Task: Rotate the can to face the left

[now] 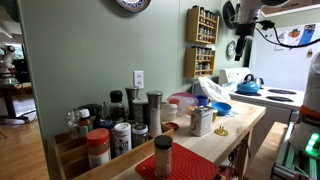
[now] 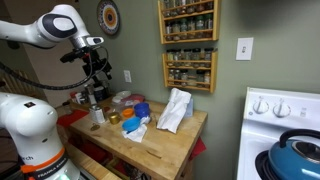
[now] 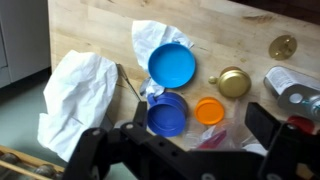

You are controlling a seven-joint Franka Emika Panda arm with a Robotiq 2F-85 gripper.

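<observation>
Wrist view: the gripper (image 3: 190, 150) hangs above the wooden countertop (image 3: 240, 30), jaws spread wide, holding nothing. The can (image 3: 288, 83) stands upright below it, offset toward the frame's right edge, outside the finger gap.

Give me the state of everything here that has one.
can: upright on the counter, not gripped.
gripper: open, empty, above the counter.
white paper: crumpled.
light blue bowl: upright, open side up.
</observation>
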